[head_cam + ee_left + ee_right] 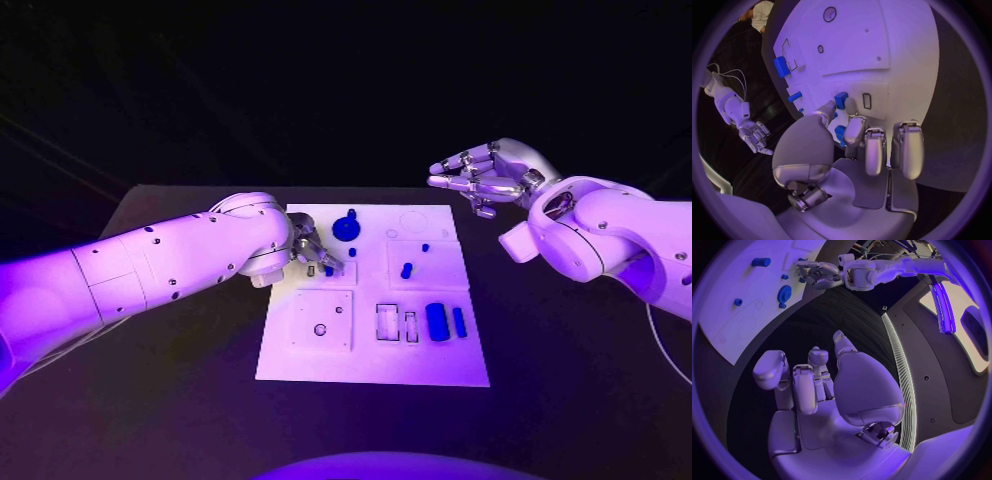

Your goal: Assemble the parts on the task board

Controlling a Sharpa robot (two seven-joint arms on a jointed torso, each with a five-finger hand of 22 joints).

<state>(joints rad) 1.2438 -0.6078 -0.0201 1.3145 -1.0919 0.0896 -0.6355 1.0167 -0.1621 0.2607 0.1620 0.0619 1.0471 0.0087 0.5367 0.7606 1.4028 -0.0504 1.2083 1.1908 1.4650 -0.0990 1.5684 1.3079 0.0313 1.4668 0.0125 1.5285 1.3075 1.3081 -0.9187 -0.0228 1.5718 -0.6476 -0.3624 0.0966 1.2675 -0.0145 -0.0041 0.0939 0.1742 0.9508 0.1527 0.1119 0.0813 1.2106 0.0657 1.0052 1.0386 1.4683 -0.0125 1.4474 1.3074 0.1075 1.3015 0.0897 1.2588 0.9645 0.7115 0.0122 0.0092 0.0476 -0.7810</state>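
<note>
The white task board (372, 355) lies in the middle of the black table. My left hand (307, 250) hovers low over its far left part. In the left wrist view a round blue part (840, 132) shows between the thumb and a finger (854, 131), with a blue block (841, 99) standing on the board (879, 45) just past the thumb tip. The round blue part (346, 228) stands beyond the hand. My right hand (483, 178) is raised off the board's far right corner, fingers apart and holding nothing.
Two long blue parts (437, 322) (459, 321) lie at the board's right side beside rectangular slots (387, 322). Small blue pieces (407, 270) (426, 247) sit mid-right. A raised plate with holes (320, 322) is at the near left. Black table surrounds the board.
</note>
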